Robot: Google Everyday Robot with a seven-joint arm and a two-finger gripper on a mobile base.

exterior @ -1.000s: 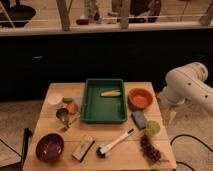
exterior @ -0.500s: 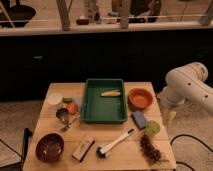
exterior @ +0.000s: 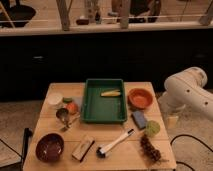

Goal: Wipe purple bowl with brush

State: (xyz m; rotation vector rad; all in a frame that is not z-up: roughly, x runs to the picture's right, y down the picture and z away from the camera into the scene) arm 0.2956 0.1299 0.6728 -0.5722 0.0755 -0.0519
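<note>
The purple bowl (exterior: 50, 146) stands upright at the table's front left corner. The brush (exterior: 116, 143) lies flat on the table to its right, white handle pointing back right and dark bristle head (exterior: 102, 151) toward the front. My white arm (exterior: 187, 92) is off the table's right side. The gripper (exterior: 172, 120) hangs below it beside the table's right edge, far from the brush and the bowl and holding nothing I can see.
A wooden block (exterior: 83, 148) lies between bowl and brush. A green tray (exterior: 92, 107) holding corn (exterior: 111, 93) sits mid-table. The orange bowl (exterior: 140, 97), blue sponge (exterior: 139, 119), green fruit (exterior: 152, 128) and grapes (exterior: 150, 149) are on the right. A white cup (exterior: 55, 100), an orange fruit (exterior: 72, 107) and a metal cup (exterior: 64, 116) are on the left.
</note>
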